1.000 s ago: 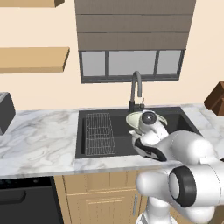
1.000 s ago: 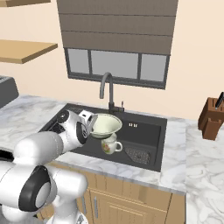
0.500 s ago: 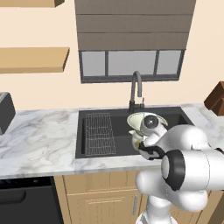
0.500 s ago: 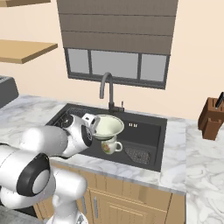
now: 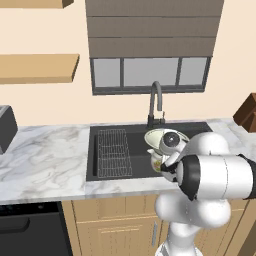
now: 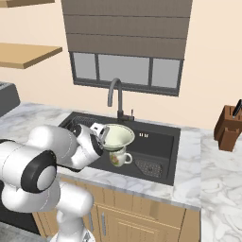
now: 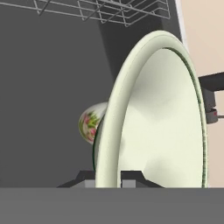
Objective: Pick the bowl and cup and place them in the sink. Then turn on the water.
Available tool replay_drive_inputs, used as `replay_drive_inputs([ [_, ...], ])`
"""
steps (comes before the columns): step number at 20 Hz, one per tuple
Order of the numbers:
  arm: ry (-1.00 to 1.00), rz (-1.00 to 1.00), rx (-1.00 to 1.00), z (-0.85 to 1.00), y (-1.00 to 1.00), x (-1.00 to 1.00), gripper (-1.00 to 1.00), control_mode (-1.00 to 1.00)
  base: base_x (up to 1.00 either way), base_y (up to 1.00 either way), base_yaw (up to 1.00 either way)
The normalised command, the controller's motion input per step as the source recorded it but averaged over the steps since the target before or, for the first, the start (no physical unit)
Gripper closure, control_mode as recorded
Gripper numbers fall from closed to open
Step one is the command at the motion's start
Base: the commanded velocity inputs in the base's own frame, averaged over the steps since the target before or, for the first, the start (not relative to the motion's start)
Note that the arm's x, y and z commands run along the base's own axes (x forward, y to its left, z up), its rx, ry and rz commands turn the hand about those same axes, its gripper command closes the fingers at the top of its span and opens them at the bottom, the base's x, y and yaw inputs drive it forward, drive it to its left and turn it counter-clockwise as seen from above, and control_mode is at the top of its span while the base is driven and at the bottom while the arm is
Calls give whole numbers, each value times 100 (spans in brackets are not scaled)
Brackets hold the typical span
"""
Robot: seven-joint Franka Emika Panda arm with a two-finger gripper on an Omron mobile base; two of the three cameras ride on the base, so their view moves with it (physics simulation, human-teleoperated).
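Note:
The bowl [image 5: 159,135] [image 6: 118,136] [image 7: 162,122] is pale cream-green and glossy inside. It hangs tilted on its side above the black sink [image 5: 140,152] [image 6: 156,140], in front of the dark gooseneck faucet [image 5: 155,102] [image 6: 115,94]. My gripper [image 5: 165,145] [image 6: 101,130] [image 7: 109,177] is shut on the bowl's rim, one finger on each side of the wall. No water runs from the faucet. The cup is in the sink.
The cup with a handle and a flower pattern [image 5: 156,163] [image 6: 120,158] [image 7: 89,124] stands in the sink right under the bowl. A wire rack [image 5: 113,152] [image 7: 122,11] lies in the basin's left part. A knife block [image 6: 229,127] stands on the right counter.
The arm's elbow has risen in both base views. The bowl stays held at nearly the same spot over the sink.

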Motion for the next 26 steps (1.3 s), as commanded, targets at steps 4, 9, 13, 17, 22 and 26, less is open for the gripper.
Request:
replay_drive_inputs([
  [4,0,0,0,-8,0,11,100,-100,0,0,0],
  [9,0,0,0,-13,0,10,100,-100,0,0,0],
  [13,0,0,0,-14,0,9,100,-100,0,0,0],
  [17,0,0,0,-16,0,8,100,-100,0,0,0],
  [22,-2,0,0,-8,-9,3,100,-100,0,0,0],
  [26,-4,0,0,-12,-19,0,100,-100,0,0,0],
])
